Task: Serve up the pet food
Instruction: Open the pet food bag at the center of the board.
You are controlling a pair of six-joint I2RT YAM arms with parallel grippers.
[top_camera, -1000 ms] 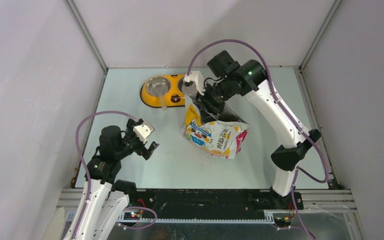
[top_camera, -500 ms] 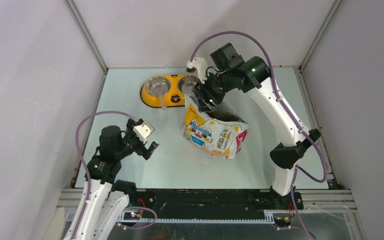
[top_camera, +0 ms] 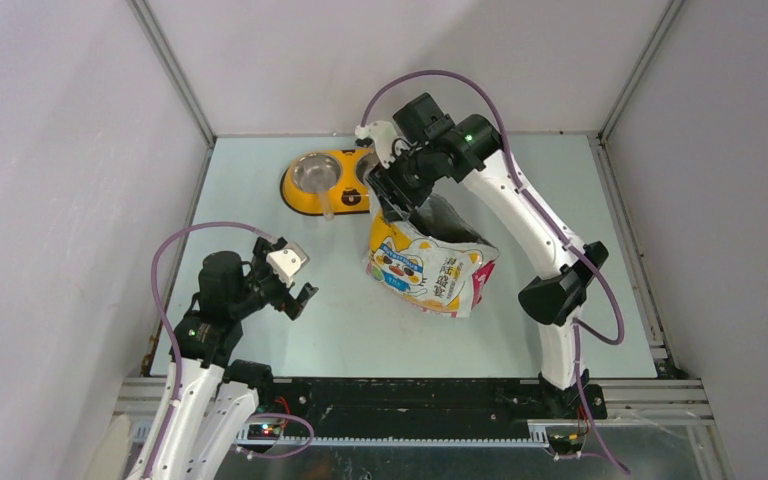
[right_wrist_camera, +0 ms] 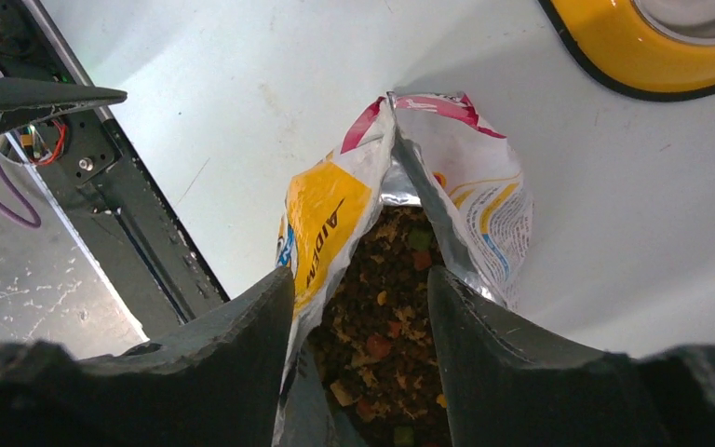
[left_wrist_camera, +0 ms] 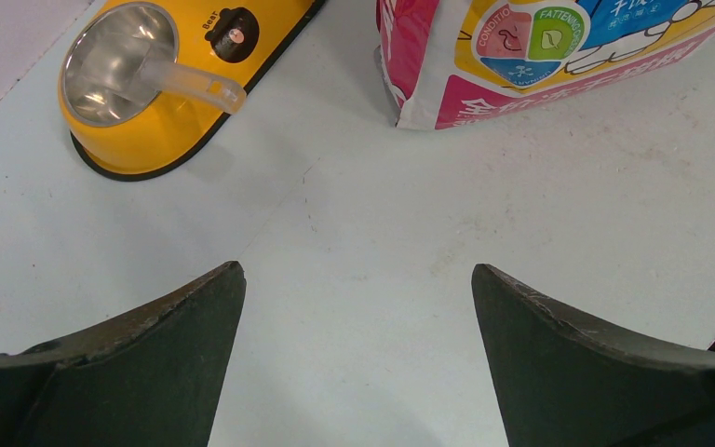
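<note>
The pet food (right_wrist_camera: 386,298), brown kibble with red and yellow bits, lies inside the glossy yellow-white-pink bag (top_camera: 430,265), which stands open-mouthed mid-table. My right gripper (top_camera: 392,200) hangs over the bag's far corner. In the right wrist view its jaws (right_wrist_camera: 358,273) stand apart over the mouth, one finger beside the yellow wall (right_wrist_camera: 326,214), with kibble showing between them and nothing held. My left gripper (top_camera: 298,297) hovers open at the near left, and only bare table shows between its fingertips (left_wrist_camera: 354,270). The bag's (left_wrist_camera: 540,47) base shows beyond it.
The yellow double-bowl feeder (top_camera: 325,182) sits at the back, left of the bag. A translucent scoop (left_wrist_camera: 186,82) rests in its left steel bowl, handle toward me. The feeder's edge (right_wrist_camera: 652,51) is close behind the bag. A black rail (right_wrist_camera: 121,214) runs along the near table edge.
My right arm has swung left toward the feeder, its wrist turning, and the gripper has stayed over the bag's mouth with its jaws a little wider. The left arm has not moved.
</note>
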